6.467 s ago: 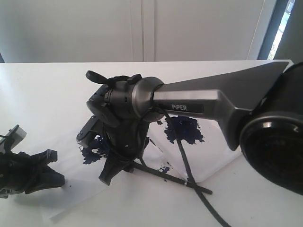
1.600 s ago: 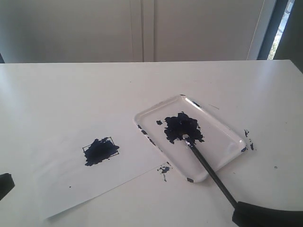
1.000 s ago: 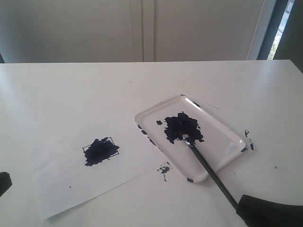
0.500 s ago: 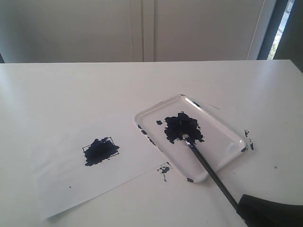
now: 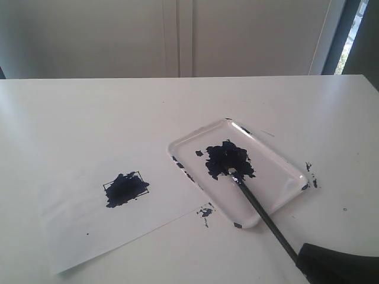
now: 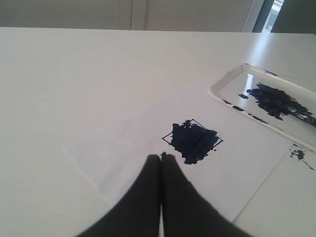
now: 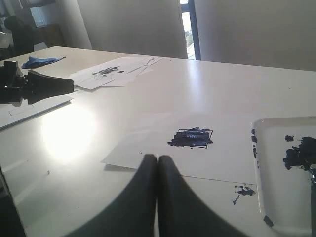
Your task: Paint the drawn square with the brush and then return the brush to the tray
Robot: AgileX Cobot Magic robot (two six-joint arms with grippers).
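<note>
In the exterior view, we see the drawn square (image 5: pixel 126 187) on a white paper sheet (image 5: pixel 77 231) lying on the tabletop (image 5: pixel 89 112); its centre is smeared dark blue, and the paint spills past the pen lines. The tray (image 5: pixel 278 163) sits just beside the sheet's right edge, with a dark blue paint blotch (image 5: pixel 228 158) inside. The brush (image 5: pixel 260 213) lies with its tip in the tray at the edge of the blotch; its black handle slopes over the tray's near rim toward a black arm part (image 5: pixel 337 266) in the lower right corner, and we cannot tell whether the two touch. Blue specks (image 5: pixel 205 211) mark the tabletop near the tray's corner.

In the left wrist view, the left end effector (image 6: pixel 161 156) has its two dark fingers pressed together with nothing between them; it hangs over the paper sheet (image 6: pixel 123 148), near the drawn square (image 6: pixel 192 142) but apart from it; the tray (image 6: pixel 222 94) lies beyond, and the brush tip (image 6: pixel 302 114) rests inside it.

In the right wrist view, the right end effector (image 7: pixel 157 158) is likewise closed and empty; beyond it we see the drawn square (image 7: pixel 193 137) on the paper sheet (image 7: pixel 197 165), and the tray (image 7: pixel 257 148) beside the sheet; further sheets (image 7: pixel 113 71) and a blue cloth (image 7: pixel 42 60) lie well apart on the far tabletop.
</note>
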